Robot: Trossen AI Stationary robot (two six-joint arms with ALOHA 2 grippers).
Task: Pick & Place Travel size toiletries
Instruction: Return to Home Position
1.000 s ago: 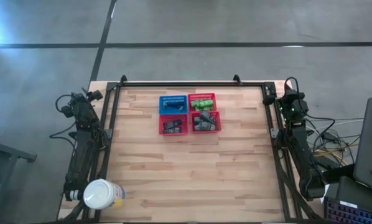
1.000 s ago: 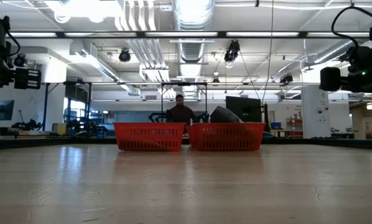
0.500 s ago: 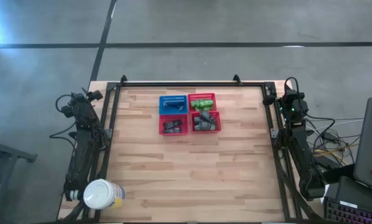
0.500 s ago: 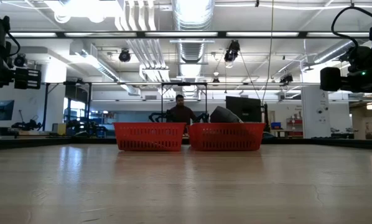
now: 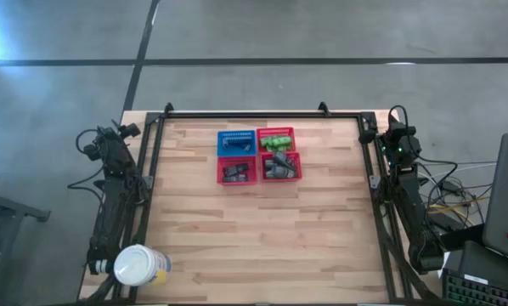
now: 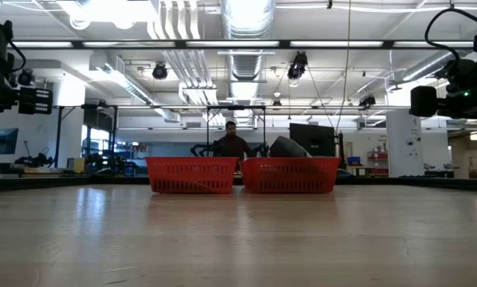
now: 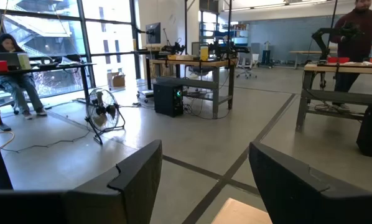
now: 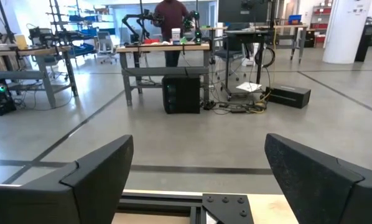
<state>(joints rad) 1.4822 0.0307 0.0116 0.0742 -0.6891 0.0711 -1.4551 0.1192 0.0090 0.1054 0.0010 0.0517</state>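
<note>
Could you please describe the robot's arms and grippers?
The left arm and right arm are black, slender, jointed, with looping black cables; the right shows a green light. The left gripper and right gripper each have two broad dark angular fingers.

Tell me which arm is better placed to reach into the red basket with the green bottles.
Right, probably. The green bottles lie in the red basket on the cluster's right side, nearer the right gripper. The left gripper is farther; both are open at the table's sides.

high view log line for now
left gripper: parked, open | right gripper: parked, open | bright green small bottles: in red mesh basket
</note>
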